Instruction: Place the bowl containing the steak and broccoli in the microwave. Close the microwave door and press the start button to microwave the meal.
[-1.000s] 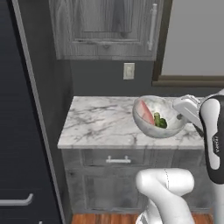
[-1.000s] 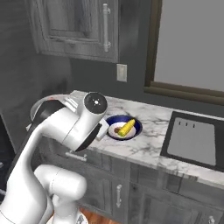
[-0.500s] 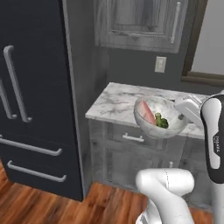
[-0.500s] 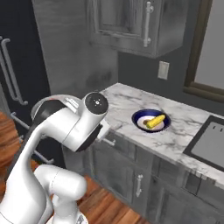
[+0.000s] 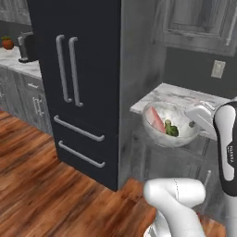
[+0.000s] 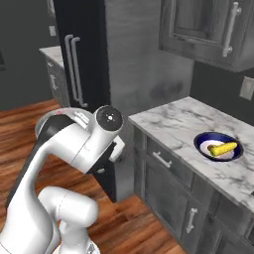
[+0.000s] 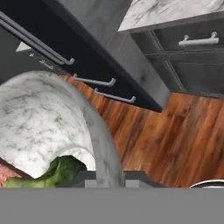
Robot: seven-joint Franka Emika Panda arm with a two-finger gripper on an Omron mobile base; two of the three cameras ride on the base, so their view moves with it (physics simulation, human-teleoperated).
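Bowl: the white, marbled bowl (image 5: pixel 170 127) is held up in the air off the front edge of the marble counter (image 5: pixel 162 96), level and upright, above the wood floor (image 5: pixel 46 185).
Steak: the pinkish-red slab (image 5: pixel 156 120) leans against the bowl's inner wall on the side toward the fridge (image 5: pixel 78 78).
Broccoli: the dark green floret (image 5: pixel 171 129) lies in the bottom of the bowl, just beside the steak; in the hand view it (image 7: pixel 52 174) shows low inside the rim.
Gripper: the gripper (image 5: pixel 200 121) is at the bowl's rim on the side away from the fridge.
Fingers: in the hand view the bowl's rim (image 7: pixel 103 148) runs down between the two dark fingertips (image 7: pixel 135 178), one on the inside of the wall and one on the outside, pinching it.
Bowl relative to fingers: nearly all of the bowl spreads away from the grip to the left of the hand view, with the meal inside that part.
Surroundings: a dark blue bowl (image 6: pixel 218 147) holding a yellow corn cob (image 6: pixel 222 148) sits on the counter well back from its front edge, beneath grey wood cabinets (image 6: pixel 208 27).
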